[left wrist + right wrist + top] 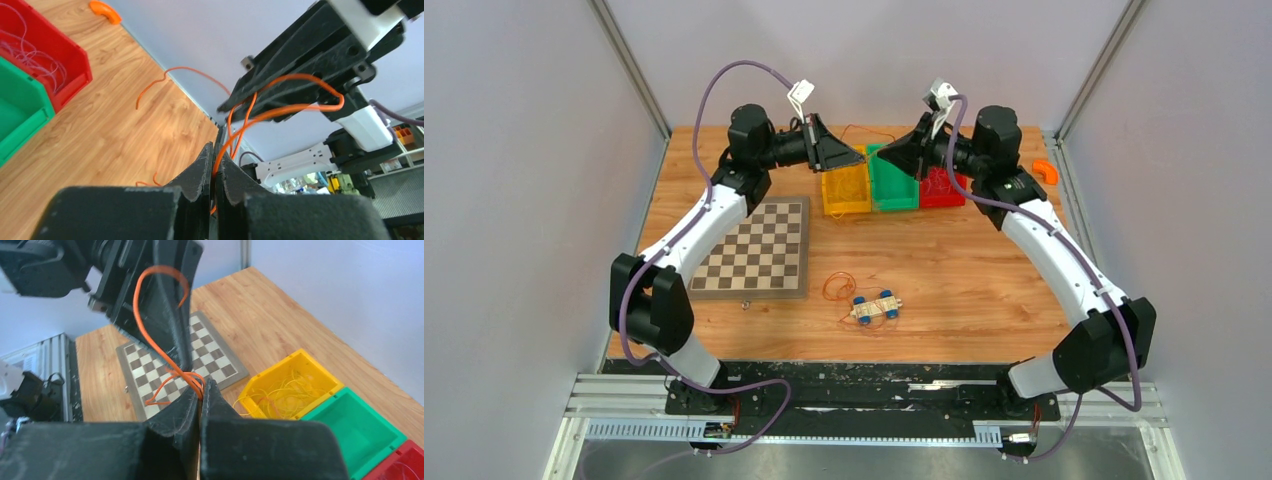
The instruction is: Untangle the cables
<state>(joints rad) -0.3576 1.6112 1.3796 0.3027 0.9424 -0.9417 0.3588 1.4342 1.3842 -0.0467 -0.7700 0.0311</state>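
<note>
Facing tip to tip over the bins (892, 190), left hand (215, 155) and right hand (201, 390) each pinch the orange cable (341, 104).

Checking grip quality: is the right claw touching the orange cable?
Touching: right wrist view shows the orange cable pinched in the shut right claw.

Pale lilac-grey walls (524, 150) enclose a wooden table (984, 270) with aluminium rails (614, 395) along its near edge.

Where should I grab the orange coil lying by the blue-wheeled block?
Pinch the orange coil on the arc farthest from the block, coming straight down. It lies flat on the table, and its other side sits close to the blue-wheeled block, which could foul the fingers.
</note>
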